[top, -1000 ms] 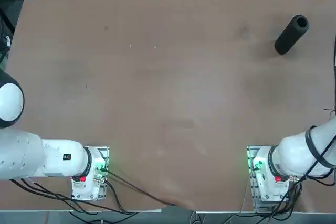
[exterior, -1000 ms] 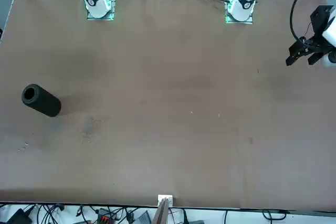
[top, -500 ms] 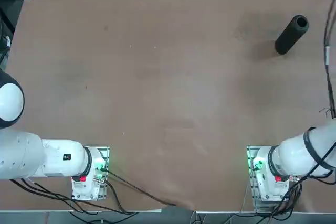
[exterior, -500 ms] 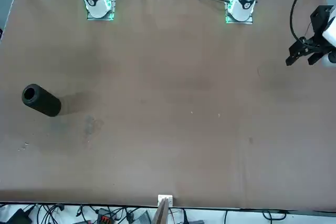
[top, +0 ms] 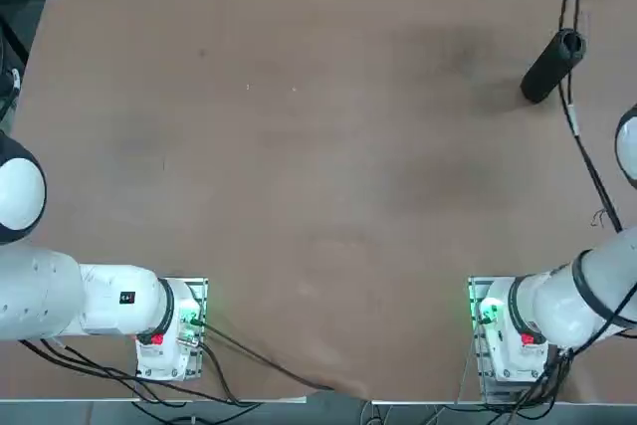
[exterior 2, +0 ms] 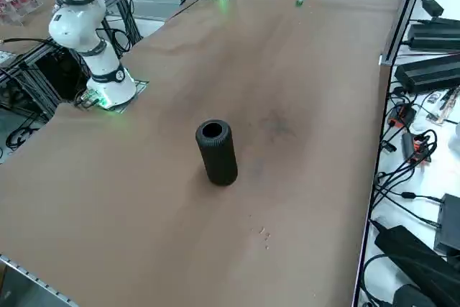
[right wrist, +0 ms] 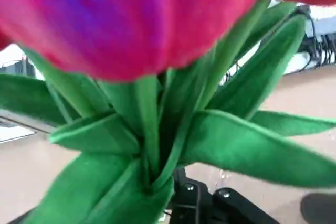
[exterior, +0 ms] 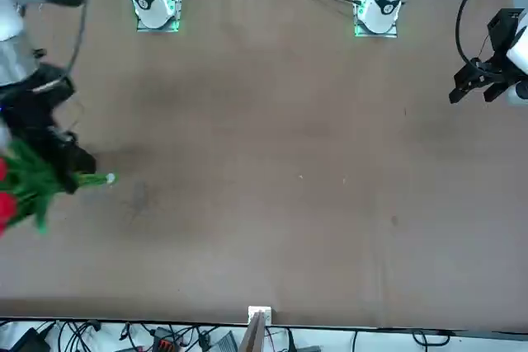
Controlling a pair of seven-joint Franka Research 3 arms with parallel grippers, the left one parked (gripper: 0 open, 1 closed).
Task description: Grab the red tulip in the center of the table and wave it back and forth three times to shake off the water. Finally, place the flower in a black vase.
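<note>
1. The worktop is a broad, flat brown surface, bare apart from the vase; it lies well below the fingers and gives plenty of free room for swinging.

2. The right gripper hangs at the far right end of the worktop, near the vase in the front view. Its fingers are clenched on the red tulip; the wrist view shows the dark finger bases directly under the bunched stalks.

3. The black vase stands upright, a slim matte cylinder with a narrow round mouth. It looks light and easy to tip, so a sideways knock from the stems could probably topple it.

4. The red tulip is held off the worktop: red heads and broad green leaves fan out on one side of the fingers, and the bound stem end pokes out on the other.
   - It is likely very light, with soft petals and springy leaves that flop when shaken.
   - The thin stems seem slippery and crushable, so the bound stalk just under the leaves is the best hold.
   - The heads should not be squeezed.
</note>
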